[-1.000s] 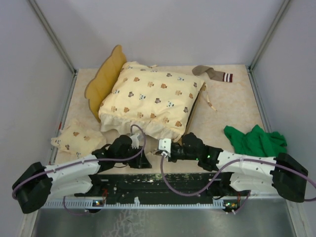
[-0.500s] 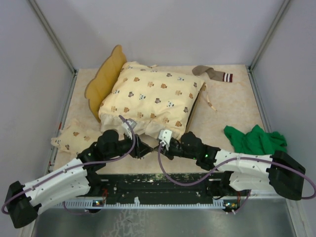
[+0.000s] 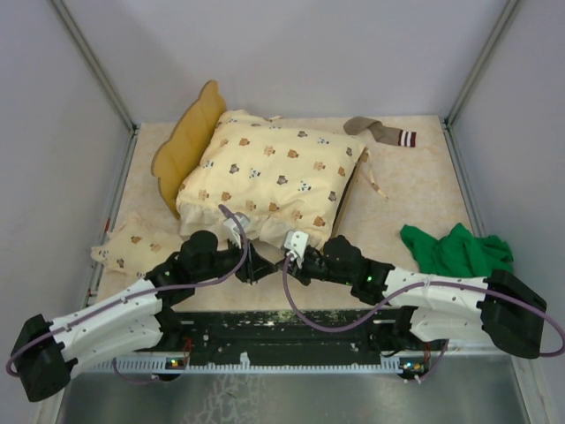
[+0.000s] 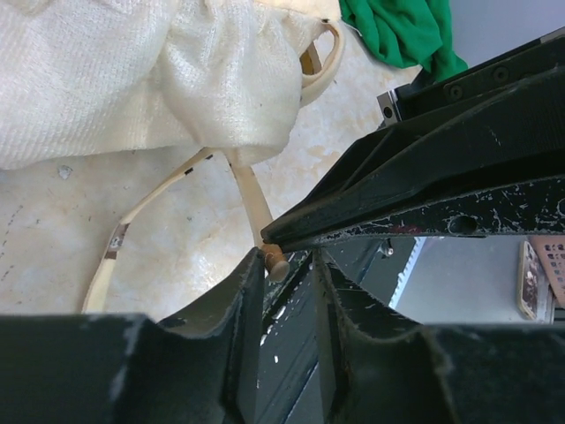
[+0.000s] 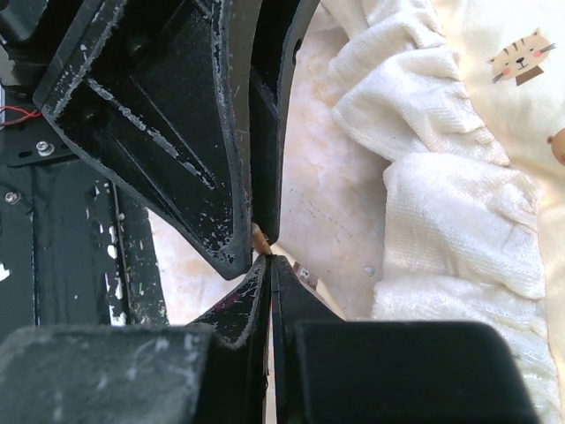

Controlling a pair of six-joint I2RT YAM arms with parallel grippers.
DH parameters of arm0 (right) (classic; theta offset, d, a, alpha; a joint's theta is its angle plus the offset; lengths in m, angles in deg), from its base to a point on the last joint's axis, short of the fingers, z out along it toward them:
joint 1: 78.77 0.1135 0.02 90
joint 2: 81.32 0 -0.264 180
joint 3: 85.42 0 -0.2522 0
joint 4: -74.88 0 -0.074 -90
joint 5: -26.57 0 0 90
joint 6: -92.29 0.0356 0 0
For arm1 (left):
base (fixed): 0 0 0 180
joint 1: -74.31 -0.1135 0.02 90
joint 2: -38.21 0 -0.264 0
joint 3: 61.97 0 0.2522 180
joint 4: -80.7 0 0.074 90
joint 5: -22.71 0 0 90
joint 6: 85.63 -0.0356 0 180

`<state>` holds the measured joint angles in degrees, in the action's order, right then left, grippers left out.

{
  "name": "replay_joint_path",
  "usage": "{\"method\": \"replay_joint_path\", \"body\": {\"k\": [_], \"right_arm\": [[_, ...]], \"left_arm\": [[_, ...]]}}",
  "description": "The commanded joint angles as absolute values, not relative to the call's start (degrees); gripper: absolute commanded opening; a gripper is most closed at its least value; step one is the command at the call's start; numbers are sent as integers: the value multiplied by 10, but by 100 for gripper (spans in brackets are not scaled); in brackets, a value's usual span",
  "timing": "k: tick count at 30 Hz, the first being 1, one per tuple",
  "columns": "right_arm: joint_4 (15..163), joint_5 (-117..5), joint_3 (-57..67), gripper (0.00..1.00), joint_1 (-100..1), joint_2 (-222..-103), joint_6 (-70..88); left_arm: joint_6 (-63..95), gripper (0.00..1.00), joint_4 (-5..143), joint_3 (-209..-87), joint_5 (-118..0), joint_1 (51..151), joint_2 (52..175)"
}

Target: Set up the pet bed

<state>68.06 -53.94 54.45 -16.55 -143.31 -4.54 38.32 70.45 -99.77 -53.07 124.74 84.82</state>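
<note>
Seemingly midway: the bed [image 3: 188, 132] is found mid-table under the quilt [image 3: 274, 172], while the pillow [image 3: 137, 246] is not yet placed on it. The left gripper [image 4: 290, 265] is held narrowly parted, the right gripper [image 5: 265, 256] pinched closed, at a tie [image 4: 252, 199].

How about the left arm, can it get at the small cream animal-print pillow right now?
Probably yes: the small cream animal-print pillow lies uncovered just left of the left gripper, nothing on it.

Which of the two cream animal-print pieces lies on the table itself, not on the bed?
The small cream animal-print pillow at the left edge; the large cream animal-print quilt covers the light-wood pet bed.
</note>
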Motion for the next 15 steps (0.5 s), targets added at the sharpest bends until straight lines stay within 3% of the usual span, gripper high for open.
{"method": "replay_joint_path", "body": {"k": [1, 4, 5, 7, 10, 15], "right_arm": [[642, -533, 514, 0, -160, -1422, -36], [644, -521, 512, 0, -160, -1427, -39], [647, -521, 512, 0, -160, -1429, -41], [660, -520, 514, 9, -160, -1431, -49], [707, -493, 509, 38, -160, -1426, -84], [795, -440, 509, 41, -156, -1382, -183]], "left_arm": [[404, 29, 743, -991, -521, 1249, 855], [406, 2, 726, -993, -541, 1248, 864], [406, 0, 717, -996, -554, 1249, 866], [404, 0, 712, -996, -573, 1248, 863], [396, 0, 726, -993, -593, 1248, 858], [385, 0, 723, -1024, -621, 1229, 869]]}}
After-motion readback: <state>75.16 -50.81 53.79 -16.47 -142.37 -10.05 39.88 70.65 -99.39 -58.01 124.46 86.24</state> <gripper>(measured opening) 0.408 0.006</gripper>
